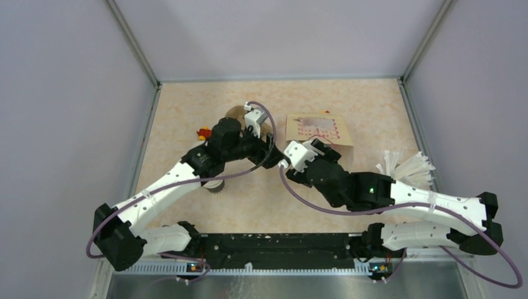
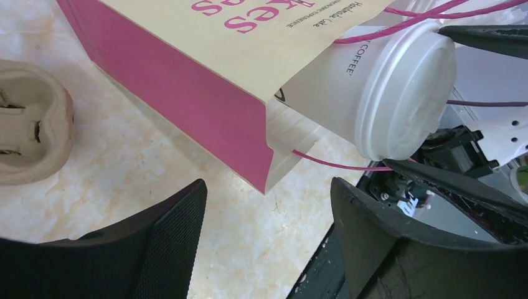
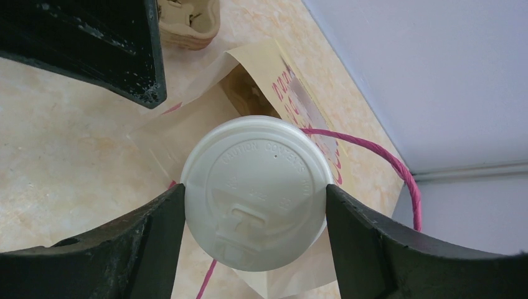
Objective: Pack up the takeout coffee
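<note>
Inspection, with the paper bag [image 2: 187, 81] as reference.

The bag is lying on its side on the table [image 2: 124, 187], mouth facing my arms. I judge it is lying that way so the cup can go in sideways rather than be lowered from above.

I am gripping the takeout coffee [image 2: 398, 87] with the right gripper [image 3: 255, 194]. Its fingers are pinching opposite sides of the lid rim, which leaves the cup's base free to lead into the opening. The cup is lying tilted at the bag's mouth: the paper body is passing under the upper flap, while the lid end is sitting outside.

The left gripper [image 2: 268, 193] is hovering just beside the mouth's lower corner, fingers spread and holding nothing. I judge it is standing by to steady the flap. The bag's pink cord handle [image 3: 380, 156] is looping across the lid end and may be a snag risk.

A cardboard cup carrier [image 2: 28, 124] is sitting beyond the bag's pink side, apart from it.

Condition of the cup: white paper wall with small dark "COFFEE" print. The white plastic lid is looking seated all round, with its sip tab down. I am seeing no dents or leaks.
</note>
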Tool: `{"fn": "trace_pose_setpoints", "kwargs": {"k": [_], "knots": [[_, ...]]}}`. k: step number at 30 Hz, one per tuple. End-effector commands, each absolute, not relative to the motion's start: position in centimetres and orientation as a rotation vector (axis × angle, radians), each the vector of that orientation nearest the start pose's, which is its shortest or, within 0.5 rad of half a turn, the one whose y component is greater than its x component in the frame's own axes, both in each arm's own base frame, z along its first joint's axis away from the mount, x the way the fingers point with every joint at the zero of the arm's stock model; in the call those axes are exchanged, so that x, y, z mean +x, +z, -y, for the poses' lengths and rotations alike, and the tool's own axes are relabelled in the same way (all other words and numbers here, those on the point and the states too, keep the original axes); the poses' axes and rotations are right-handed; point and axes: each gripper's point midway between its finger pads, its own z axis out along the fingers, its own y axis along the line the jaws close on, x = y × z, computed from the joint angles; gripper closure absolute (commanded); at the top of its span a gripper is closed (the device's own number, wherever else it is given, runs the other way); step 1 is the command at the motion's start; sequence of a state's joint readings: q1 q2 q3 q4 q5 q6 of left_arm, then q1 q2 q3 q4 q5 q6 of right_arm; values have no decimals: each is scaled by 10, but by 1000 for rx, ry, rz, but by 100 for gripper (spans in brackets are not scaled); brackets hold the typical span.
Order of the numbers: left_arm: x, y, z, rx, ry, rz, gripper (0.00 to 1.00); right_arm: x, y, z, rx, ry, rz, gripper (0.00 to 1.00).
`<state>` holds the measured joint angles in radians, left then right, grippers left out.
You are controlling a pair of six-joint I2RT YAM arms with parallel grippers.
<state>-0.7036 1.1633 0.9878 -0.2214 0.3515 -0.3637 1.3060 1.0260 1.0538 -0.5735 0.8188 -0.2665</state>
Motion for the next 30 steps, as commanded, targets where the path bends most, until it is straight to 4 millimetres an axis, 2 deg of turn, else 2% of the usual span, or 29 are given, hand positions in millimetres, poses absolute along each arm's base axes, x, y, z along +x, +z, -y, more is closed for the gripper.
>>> {"fn": "trace_pose_setpoints", "kwargs": {"k": [1,6,12,19,27,30], "knots": [[247,258,306,576,-983,-1902,22,206,293,-213,-909,-167,-1653,44],[249,252,313,546,-946,-1907,23,209,293,-204,-874,-184,-1661,44],[250,244,325,521,-918,-1919,24,211,294,-204,-853,-176,-1667,45],[255,224,325,385,-856,-1970,26,213,293,-204,-848,-177,-1667,45],[267,224,339,362,-829,-1909,27,210,295,-203,-816,-130,-1691,45],[272,220,340,355,-799,-1905,30,209,295,-202,-825,-130,-1696,45]]}}
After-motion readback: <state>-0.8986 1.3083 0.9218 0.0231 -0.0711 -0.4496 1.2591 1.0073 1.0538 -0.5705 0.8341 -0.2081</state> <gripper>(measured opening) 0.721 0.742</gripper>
